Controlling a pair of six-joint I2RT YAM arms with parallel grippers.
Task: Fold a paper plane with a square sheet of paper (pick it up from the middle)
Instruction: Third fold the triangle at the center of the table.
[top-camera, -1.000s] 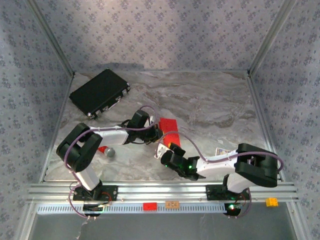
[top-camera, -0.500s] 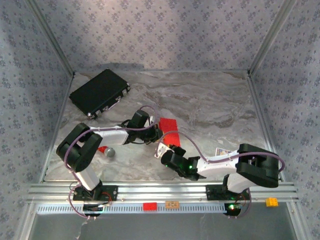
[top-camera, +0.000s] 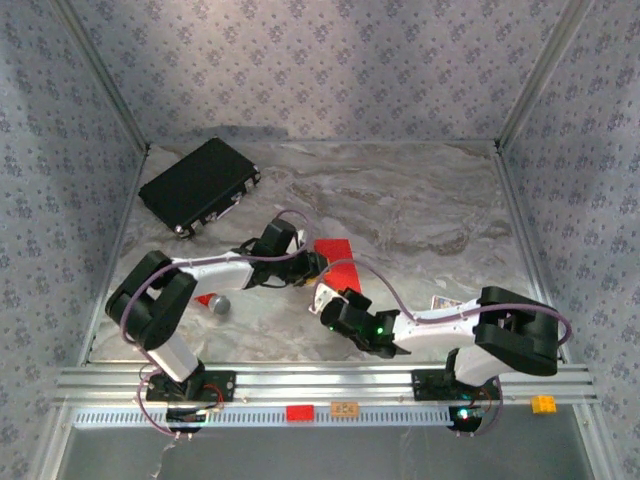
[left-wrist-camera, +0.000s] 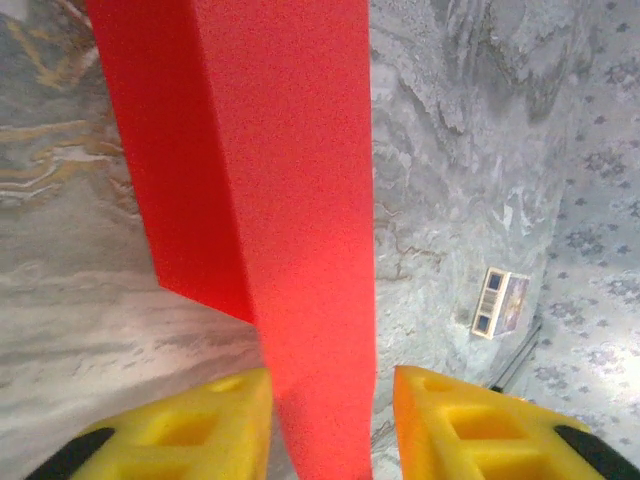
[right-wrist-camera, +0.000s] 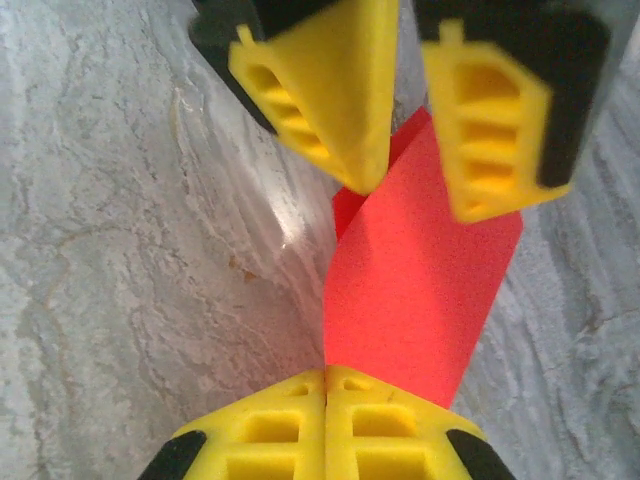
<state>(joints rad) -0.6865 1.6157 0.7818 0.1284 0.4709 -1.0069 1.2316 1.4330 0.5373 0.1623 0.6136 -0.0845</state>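
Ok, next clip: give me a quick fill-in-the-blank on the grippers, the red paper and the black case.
1. The right gripper is ___ on the red paper.
2. The left gripper stands ___, with the paper between its fingers.
3. The black case lies at the far ___ corner of the table.

Missing words: shut; open; left.

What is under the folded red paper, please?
The marble table lies under the red paper. The part directly below it is covered, so I cannot tell if anything lies there.
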